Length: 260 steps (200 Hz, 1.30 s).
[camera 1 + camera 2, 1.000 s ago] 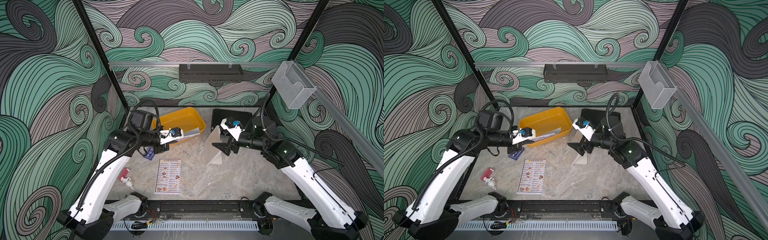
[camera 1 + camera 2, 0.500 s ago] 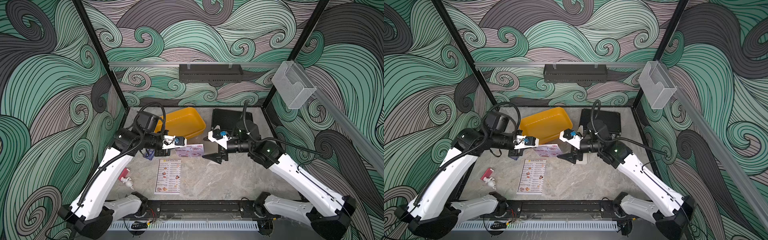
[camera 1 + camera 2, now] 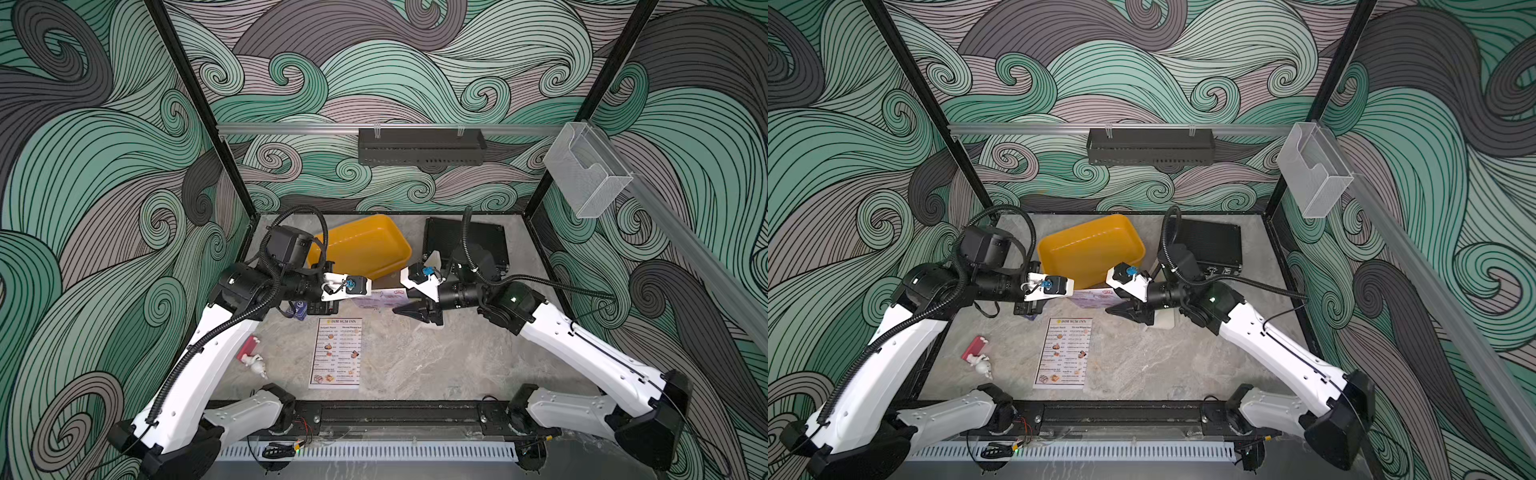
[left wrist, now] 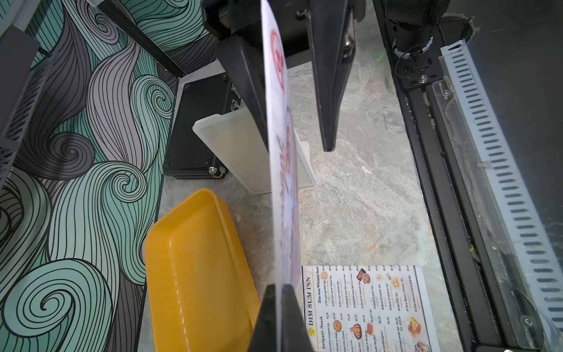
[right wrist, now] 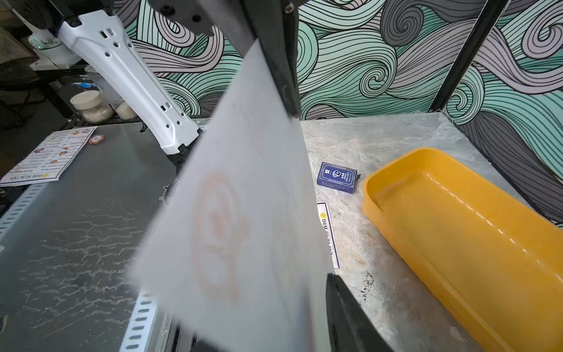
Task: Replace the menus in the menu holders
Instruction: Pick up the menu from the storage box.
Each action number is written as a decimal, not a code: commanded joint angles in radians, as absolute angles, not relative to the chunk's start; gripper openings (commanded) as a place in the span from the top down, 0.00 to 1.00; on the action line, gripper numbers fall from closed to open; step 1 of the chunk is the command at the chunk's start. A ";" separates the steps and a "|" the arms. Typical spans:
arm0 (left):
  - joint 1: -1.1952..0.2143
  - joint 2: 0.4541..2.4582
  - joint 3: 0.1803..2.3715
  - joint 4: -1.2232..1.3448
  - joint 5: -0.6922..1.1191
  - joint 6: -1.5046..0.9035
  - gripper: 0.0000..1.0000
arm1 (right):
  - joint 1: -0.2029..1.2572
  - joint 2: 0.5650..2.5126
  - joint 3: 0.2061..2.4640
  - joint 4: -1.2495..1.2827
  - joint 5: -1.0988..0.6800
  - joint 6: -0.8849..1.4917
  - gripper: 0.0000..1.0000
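While the menu holder (image 4: 243,152) stands just beside the black case (image 4: 198,122), the special menu (image 4: 281,170) hangs between the arms, the left gripper (image 4: 280,292) clamped on one end, the right gripper (image 4: 297,149) straddling the other with jaws apart; if the left lets go first, the sheet likely drops

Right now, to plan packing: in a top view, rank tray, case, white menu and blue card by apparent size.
1. tray
2. case and white menu: alike; right arm hides part of case
3. blue card, mostly hidden

Swirl-patterned teal-grey walls (image 3: 374,62); grey marble tabletop (image 3: 415,361); black corner posts (image 3: 198,104).
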<state>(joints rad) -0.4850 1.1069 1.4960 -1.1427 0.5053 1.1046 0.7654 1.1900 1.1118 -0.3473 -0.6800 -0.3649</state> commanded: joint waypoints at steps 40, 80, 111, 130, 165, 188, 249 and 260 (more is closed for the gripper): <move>-0.497 1.097 1.496 -1.109 0.517 1.063 1.00 | 0.775 1.213 1.088 -0.289 -0.700 -0.354 0.84; -0.498 1.098 1.497 -1.045 0.502 0.988 0.89 | 0.775 1.188 1.080 -0.281 -0.687 -0.361 1.00; -0.497 1.051 1.451 -0.814 0.320 0.731 0.14 | 0.774 1.055 1.038 -0.231 -0.475 -0.221 1.00; -0.496 0.988 1.371 -0.608 0.162 0.514 0.03 | 0.773 0.961 1.055 -0.287 -0.190 -0.018 1.00; -0.494 0.935 1.172 -0.405 0.086 0.190 0.01 | 0.769 0.849 1.071 -0.455 0.251 0.396 1.00; -0.495 0.972 1.067 -0.343 0.203 0.028 0.07 | 0.769 0.785 1.032 -0.451 0.420 0.513 1.00; -0.653 1.218 0.893 -0.035 0.345 -0.159 0.28 | 0.767 0.704 0.932 -0.364 0.548 0.678 1.00; -0.682 1.288 0.913 -0.034 0.347 -0.150 0.35 | 0.766 0.701 0.921 -0.335 0.543 0.673 1.00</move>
